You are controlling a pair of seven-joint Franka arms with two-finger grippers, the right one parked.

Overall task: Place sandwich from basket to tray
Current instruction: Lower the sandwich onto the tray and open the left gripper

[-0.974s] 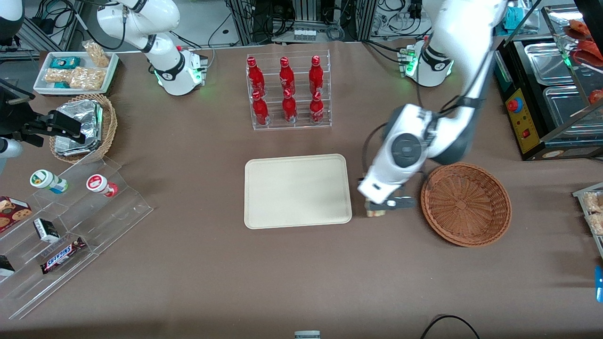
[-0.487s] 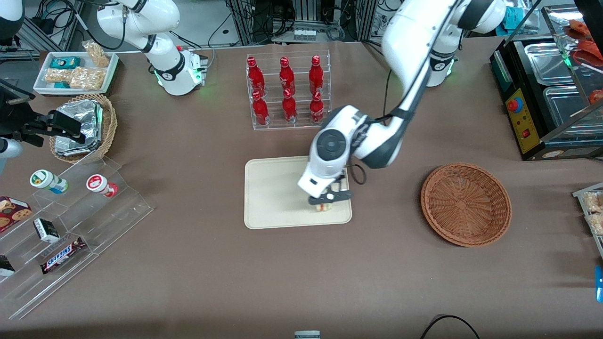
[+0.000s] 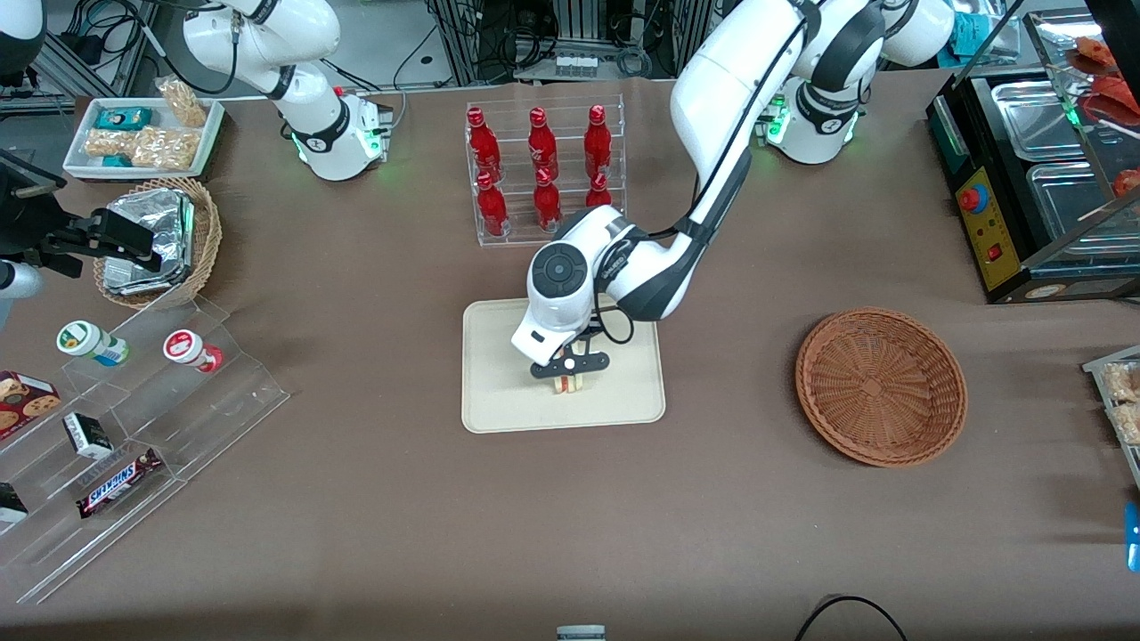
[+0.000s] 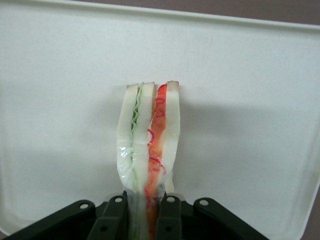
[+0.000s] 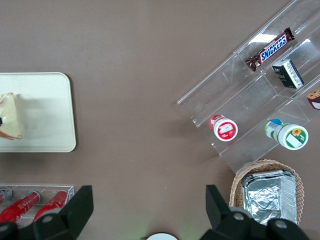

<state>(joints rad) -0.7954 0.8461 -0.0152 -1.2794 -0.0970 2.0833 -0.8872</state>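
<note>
Left wrist view: the gripper [image 4: 145,217] pinches the sandwich [image 4: 148,145] between nearly closed fingers, over the tray [image 4: 250,100]. Front view: the basket [image 3: 880,385] lies toward the working arm's end; red bottles [image 3: 539,169] stand farther from the camera.

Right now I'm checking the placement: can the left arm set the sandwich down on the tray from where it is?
Probably yes. The gripper is shut on the sandwich directly over the tray, and the tray surface under it looks bare, so nothing blocks a straight lowering.
</note>
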